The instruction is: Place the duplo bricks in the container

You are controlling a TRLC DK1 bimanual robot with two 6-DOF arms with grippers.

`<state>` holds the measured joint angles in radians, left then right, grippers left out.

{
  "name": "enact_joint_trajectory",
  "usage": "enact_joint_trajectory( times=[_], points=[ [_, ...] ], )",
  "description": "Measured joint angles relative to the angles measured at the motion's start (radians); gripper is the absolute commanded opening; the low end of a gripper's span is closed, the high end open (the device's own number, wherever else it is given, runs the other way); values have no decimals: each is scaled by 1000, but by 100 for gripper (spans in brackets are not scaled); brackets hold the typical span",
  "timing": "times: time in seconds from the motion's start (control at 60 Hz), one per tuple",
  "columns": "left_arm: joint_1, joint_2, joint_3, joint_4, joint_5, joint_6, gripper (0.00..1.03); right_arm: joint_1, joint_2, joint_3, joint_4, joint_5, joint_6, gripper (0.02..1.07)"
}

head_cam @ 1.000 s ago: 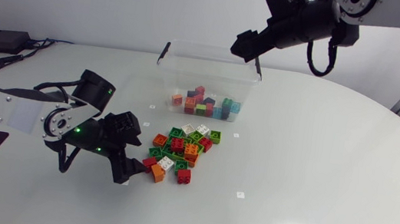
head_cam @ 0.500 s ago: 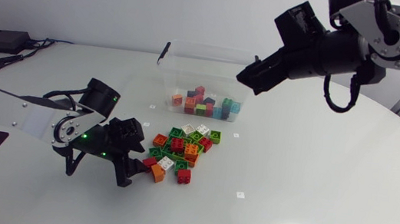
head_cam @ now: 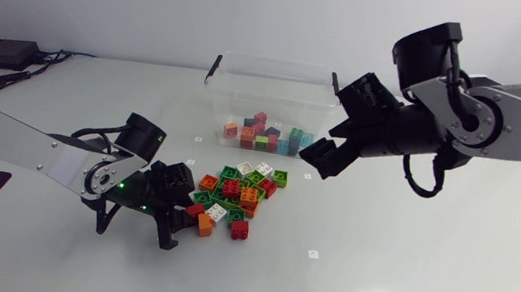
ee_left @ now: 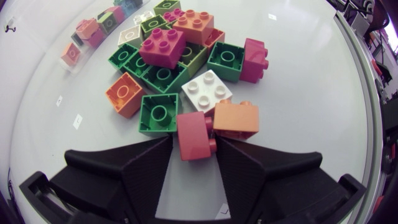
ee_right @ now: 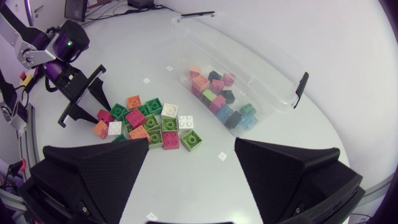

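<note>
Our left gripper (ee_left: 193, 142) rests low on the white table (head_cam: 407, 256) at the near edge of the loose pile of duplo bricks (head_cam: 234, 195), its fingers apart on either side of a red brick (ee_left: 191, 127) and not clearly clamped on it. Our right gripper (ee_right: 191, 142) hangs wide open and empty above the table, between the pile and the clear container (head_cam: 248, 84). The container already holds several bricks (head_cam: 267, 135).

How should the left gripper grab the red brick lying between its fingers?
Pinch the red brick across the two faces the left gripper flanks, coming in low from the bare-table side. It lies on its side at the pile's edge, and the orange, green and white bricks crowd it.
</note>
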<state>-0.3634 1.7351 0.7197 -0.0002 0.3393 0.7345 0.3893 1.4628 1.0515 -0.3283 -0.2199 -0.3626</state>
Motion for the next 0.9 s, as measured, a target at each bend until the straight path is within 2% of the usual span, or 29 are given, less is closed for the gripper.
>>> enact_joint_trajectory(
  times=[0.283, 0.65, 0.683, 0.817, 0.9],
  points=[
    [7, -80, -40, 2, 22, 0, 42, 81, 152, 0, 18, 145, 67, 102],
    [35, -192, -67, -16, 42, 0, 44, 103, 317, 108, -21, 225, 278, 102],
    [35, -191, -67, -16, 42, 0, 46, 110, 324, 116, -32, 225, 285, 102],
    [35, -161, -66, -18, 45, 0, 84, 135, 333, 133, -44, 225, 296, 102],
    [35, -141, -66, -25, 45, 0, 88, 139, 333, 137, -46, 225, 305, 102]
  ],
)
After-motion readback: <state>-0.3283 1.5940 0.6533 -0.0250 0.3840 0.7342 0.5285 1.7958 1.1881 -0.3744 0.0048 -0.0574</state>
